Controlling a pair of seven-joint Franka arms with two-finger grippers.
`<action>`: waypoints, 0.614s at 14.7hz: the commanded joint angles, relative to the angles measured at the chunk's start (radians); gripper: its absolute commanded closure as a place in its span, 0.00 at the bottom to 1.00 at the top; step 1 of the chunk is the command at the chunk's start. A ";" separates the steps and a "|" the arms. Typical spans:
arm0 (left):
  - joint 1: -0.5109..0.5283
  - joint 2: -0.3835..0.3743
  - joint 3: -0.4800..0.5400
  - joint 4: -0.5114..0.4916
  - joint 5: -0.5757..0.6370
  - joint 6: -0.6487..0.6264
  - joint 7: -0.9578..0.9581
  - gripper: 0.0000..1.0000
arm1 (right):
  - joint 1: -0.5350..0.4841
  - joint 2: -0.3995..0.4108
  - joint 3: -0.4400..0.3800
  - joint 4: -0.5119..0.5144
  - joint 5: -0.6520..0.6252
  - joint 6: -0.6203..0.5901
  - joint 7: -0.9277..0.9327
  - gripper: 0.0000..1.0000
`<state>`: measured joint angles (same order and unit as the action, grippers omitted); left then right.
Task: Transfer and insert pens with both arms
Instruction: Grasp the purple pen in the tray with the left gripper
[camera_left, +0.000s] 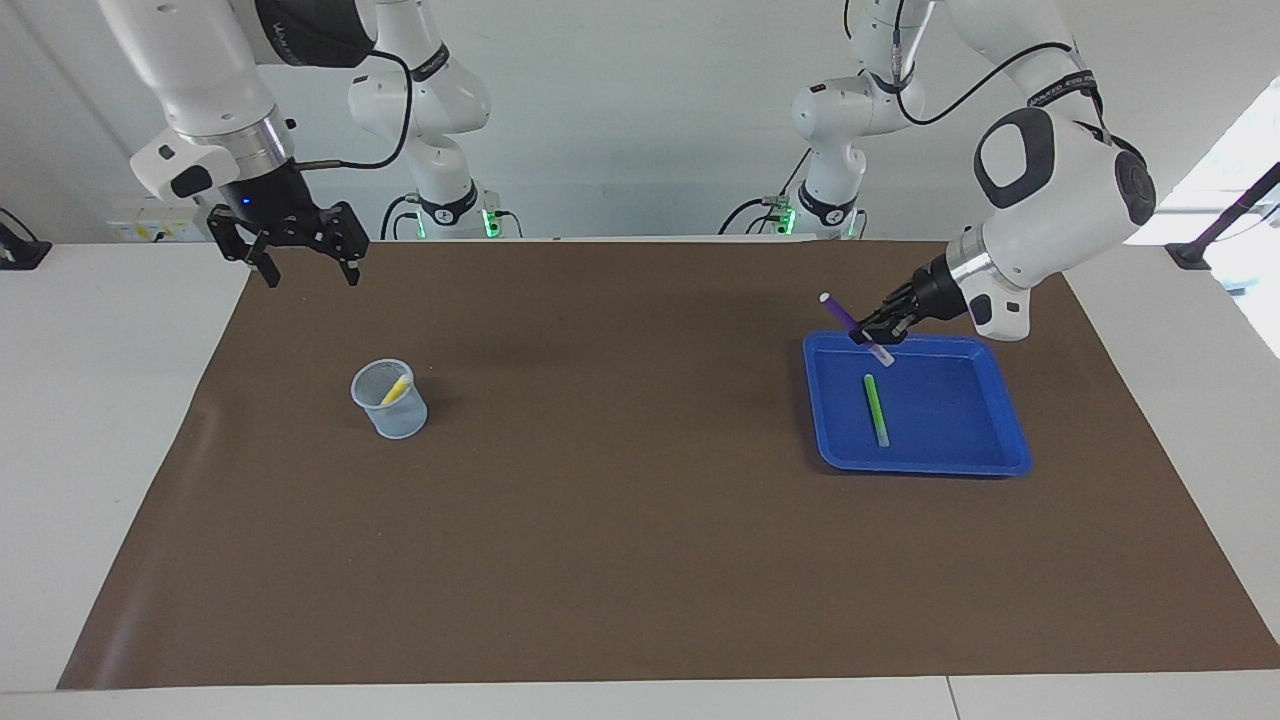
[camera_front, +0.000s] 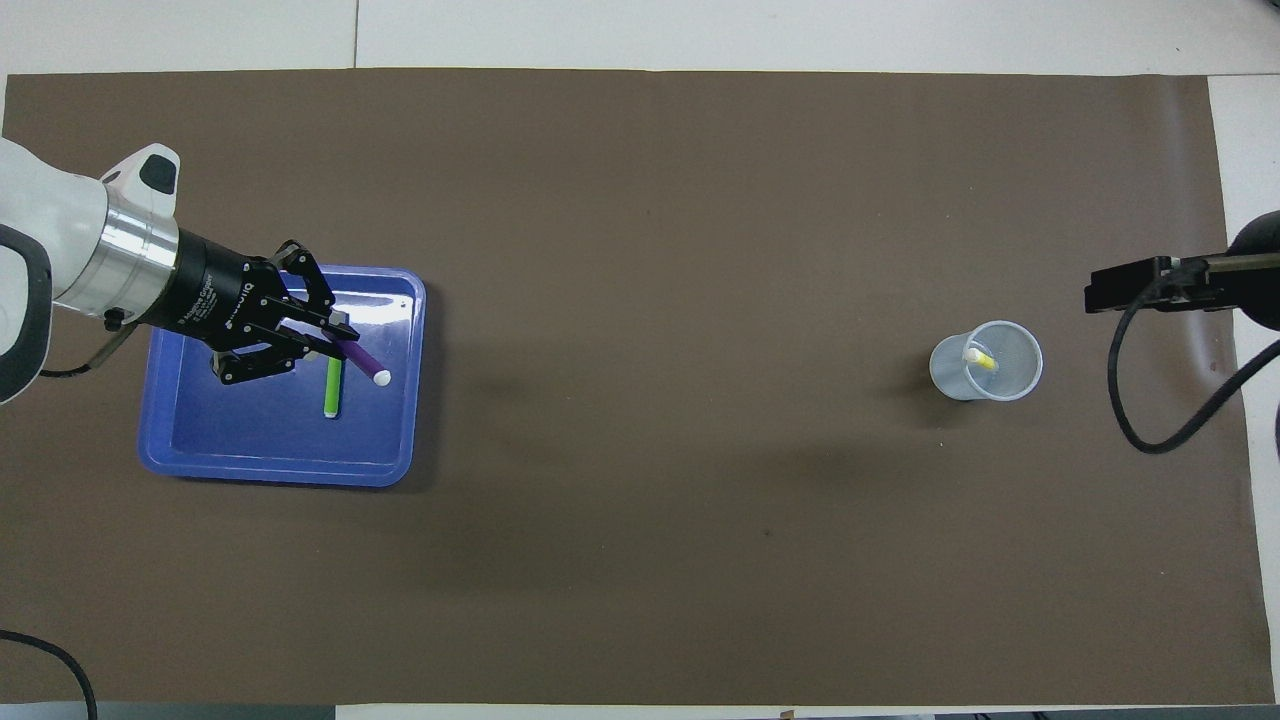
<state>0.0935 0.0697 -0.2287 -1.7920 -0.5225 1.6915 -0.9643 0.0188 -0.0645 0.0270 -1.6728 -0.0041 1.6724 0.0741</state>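
My left gripper (camera_left: 868, 337) is shut on the purple pen (camera_left: 838, 310), holding it tilted in the air over the blue tray (camera_left: 950, 445). In the overhead view the purple pen (camera_front: 365, 362) points from the left gripper (camera_front: 335, 342) toward the table's middle. The green pen (camera_left: 876, 408) lies flat in the tray (camera_front: 250, 445), partly under the held pen (camera_front: 333, 392). The yellow pen (camera_left: 397, 390) leans inside a clear cup (camera_left: 402, 420) at the right arm's end. My right gripper (camera_left: 312, 278) hangs open and empty, high over the mat's edge (camera_front: 1100, 296) beside the cup (camera_front: 940, 368).
A brown mat (camera_left: 620, 500) covers most of the white table (camera_left: 90, 400). The two white arms' green-lit bases (camera_left: 450, 205) stand at the robots' edge. A black cable (camera_front: 1150, 400) hangs from the right arm near the cup.
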 joint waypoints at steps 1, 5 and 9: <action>-0.006 -0.051 0.003 -0.010 -0.143 -0.010 -0.138 1.00 | -0.014 0.040 0.098 0.079 0.002 -0.045 0.137 0.00; -0.008 -0.086 0.003 -0.052 -0.308 -0.010 -0.264 1.00 | -0.014 0.060 0.145 0.107 0.258 -0.022 0.242 0.00; -0.030 -0.174 0.003 -0.197 -0.462 0.013 -0.280 1.00 | -0.013 0.057 0.175 0.096 0.521 0.019 0.332 0.00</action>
<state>0.0826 -0.0202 -0.2312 -1.8798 -0.9194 1.6880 -1.2244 0.0193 -0.0213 0.1715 -1.5929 0.4214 1.6714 0.3403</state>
